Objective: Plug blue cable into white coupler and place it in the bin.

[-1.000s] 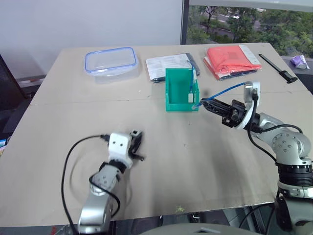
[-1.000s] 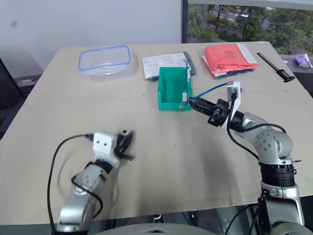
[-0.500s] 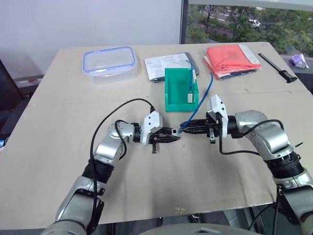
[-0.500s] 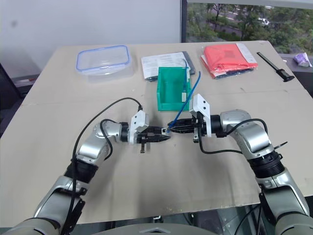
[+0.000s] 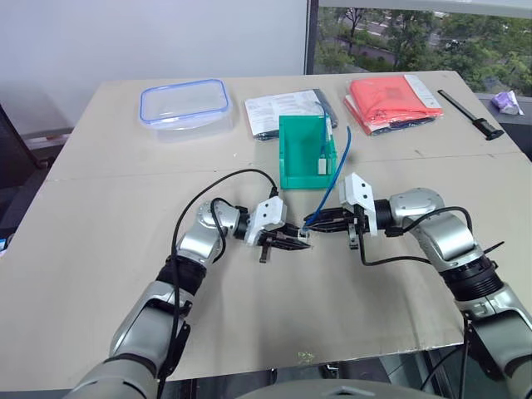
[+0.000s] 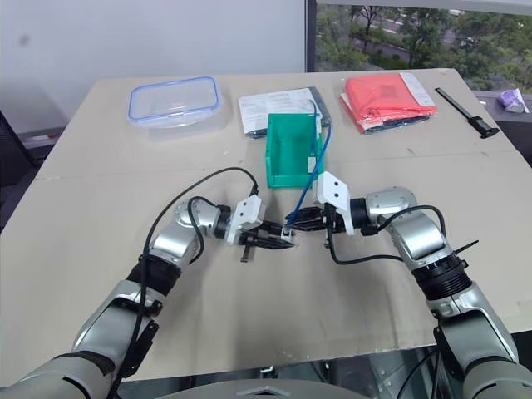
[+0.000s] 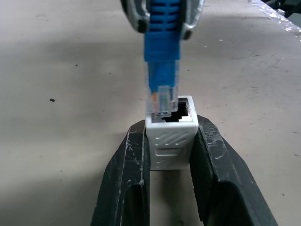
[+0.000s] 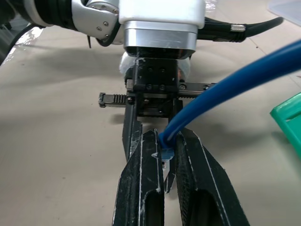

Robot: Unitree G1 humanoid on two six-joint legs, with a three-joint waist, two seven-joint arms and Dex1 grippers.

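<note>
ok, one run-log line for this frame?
left gripper: holds white coupler | right gripper: holds blue cable plug | plug at socket mouth, not seated | bin: waiting

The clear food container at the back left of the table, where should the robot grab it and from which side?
Grip the food container by a blue-rimmed long edge, coming from above: it lies flat and looks too wide to span, so pinching one wall seems safest.

Head stereo pair overlooks table; wrist cameras close, facing each other.

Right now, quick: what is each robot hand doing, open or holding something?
Left hand: closed on the white coupler.
Right hand: closed on the blue cable, just behind its plug.
</note>
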